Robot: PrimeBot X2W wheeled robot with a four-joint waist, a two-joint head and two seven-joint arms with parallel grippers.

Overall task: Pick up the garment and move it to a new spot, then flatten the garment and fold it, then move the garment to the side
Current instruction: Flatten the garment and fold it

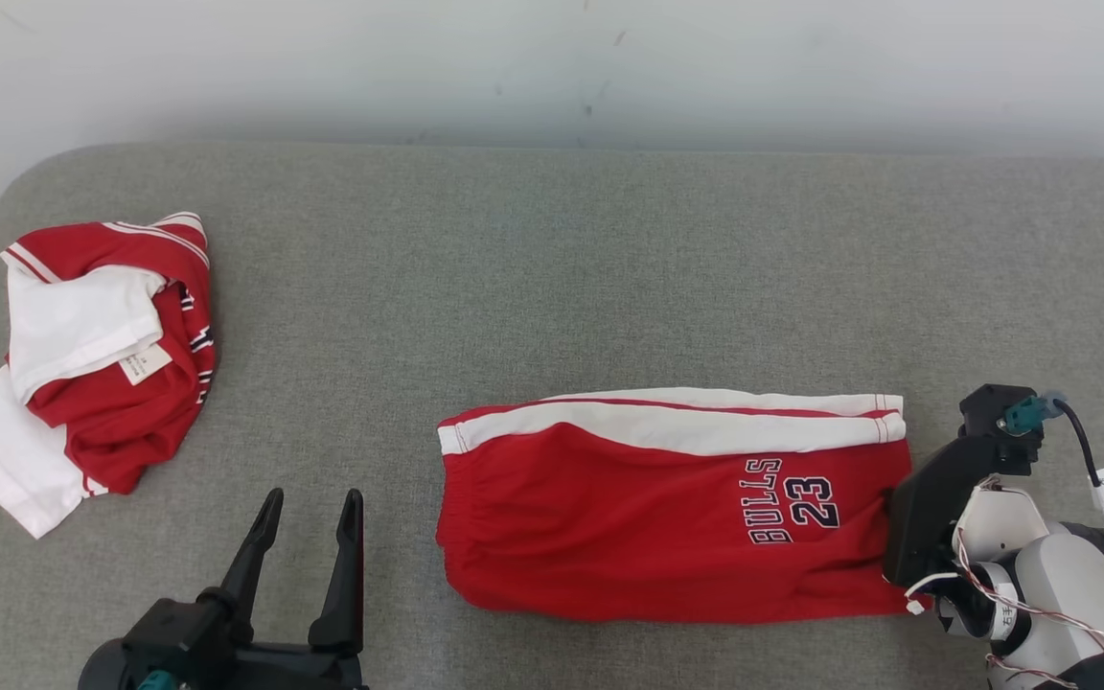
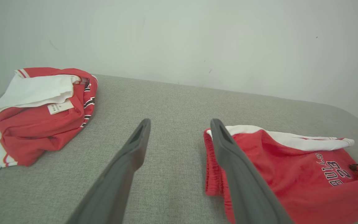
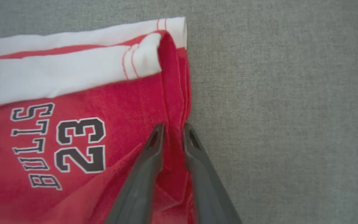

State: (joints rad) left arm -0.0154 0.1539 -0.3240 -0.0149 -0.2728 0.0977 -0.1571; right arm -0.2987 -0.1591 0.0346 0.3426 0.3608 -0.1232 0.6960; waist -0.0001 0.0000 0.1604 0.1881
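Note:
The garment is a pair of red shorts with white side stripes and "BULLS 23" print, lying folded flat on the grey padded surface, right of centre. My right gripper sits at its right hem; in the right wrist view the gripper has its fingers drawn close, pinching a ridge of the garment's red hem fabric. My left gripper hovers open and empty left of the waistband. In the left wrist view, the left gripper frames bare surface, with the garment to its right.
A second red and white piece of clothing lies crumpled near the surface's left edge, also seen as a heap in the left wrist view. A pale wall runs along the far edge. Bare grey surface stretches behind and right of the shorts.

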